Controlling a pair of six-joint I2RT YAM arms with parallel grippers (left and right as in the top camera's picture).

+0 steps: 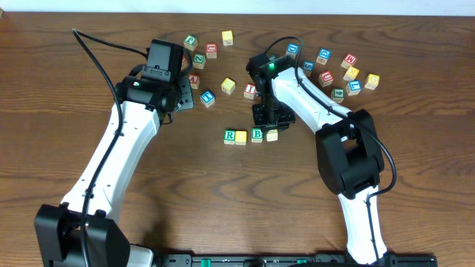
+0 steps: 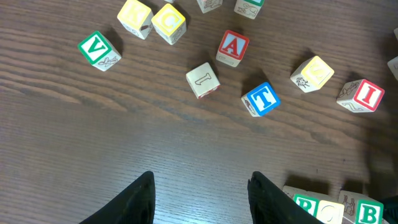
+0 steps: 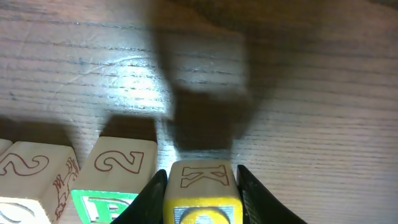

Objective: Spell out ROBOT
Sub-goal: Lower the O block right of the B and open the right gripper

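A row of blocks lies mid-table: green R point(image 1: 229, 136), a yellow block point(image 1: 241, 137) and green B point(image 1: 257, 134). My right gripper point(image 1: 270, 122) is letting go of a yellow O block point(image 1: 272, 135) just right of the B. In the right wrist view the jaws point(image 3: 200, 173) are around this block point(image 3: 202, 186), which has a K on its side, beside the green B block point(image 3: 102, 202). A blue T block point(image 1: 207, 97) lies behind the row and also shows in the left wrist view point(image 2: 261, 99). My left gripper point(image 2: 200, 199) is open and empty over bare wood, near the T.
Loose letter blocks are scattered at the back: a red A point(image 2: 232, 47), a red I point(image 2: 360, 95), a green V point(image 2: 98, 50), yellow blocks point(image 2: 168, 23), and a cluster at the back right point(image 1: 349, 74). Both arms reach over the table's middle.
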